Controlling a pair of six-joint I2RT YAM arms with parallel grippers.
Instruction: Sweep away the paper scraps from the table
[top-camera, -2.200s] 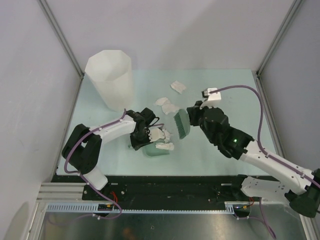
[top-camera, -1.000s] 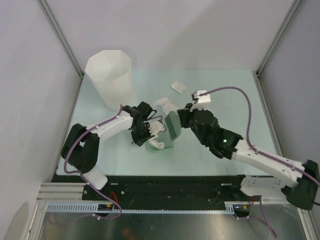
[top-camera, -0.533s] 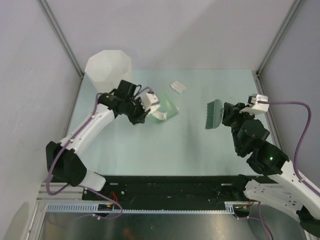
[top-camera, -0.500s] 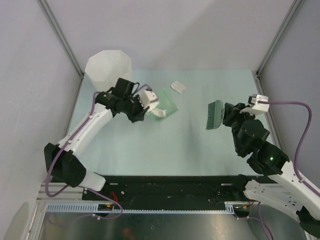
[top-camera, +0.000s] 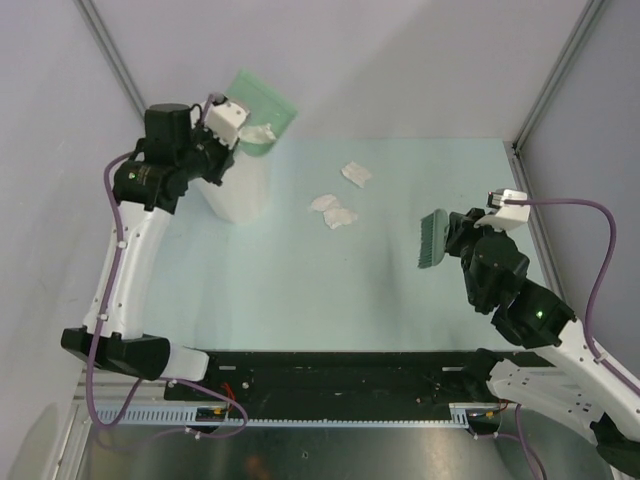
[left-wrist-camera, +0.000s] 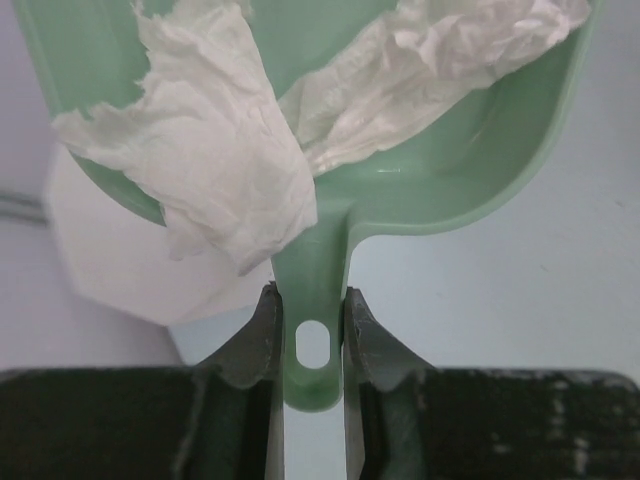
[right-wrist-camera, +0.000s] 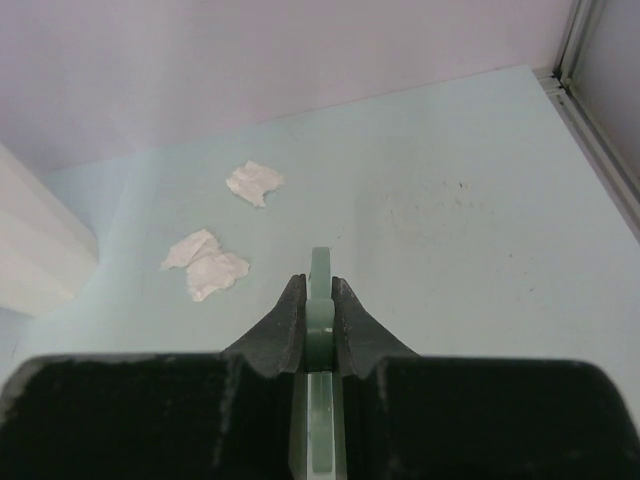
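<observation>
Left gripper: narrow, pinched on the dustpan handle, one finger on each side of it. We see the pan lifted high at about 10 o'clock of the table, tilted, partly over the white bin. Two scraps lie in the pan (both crumpled, one hanging over the rim beside the handle). In the left wrist view the bin's mouth shows below the pan, toward 8 o'clock.

Right gripper: fully closed on the green brush, which it holds above the table at about 3 o'clock.

Three more scraps lie on the table, near 12 o'clock of its centre. One sits alone, farthest back. The other two touch each other, just toward 7 o'clock of the lone one. We note all three are apart from the brush and from the bin's foot.
</observation>
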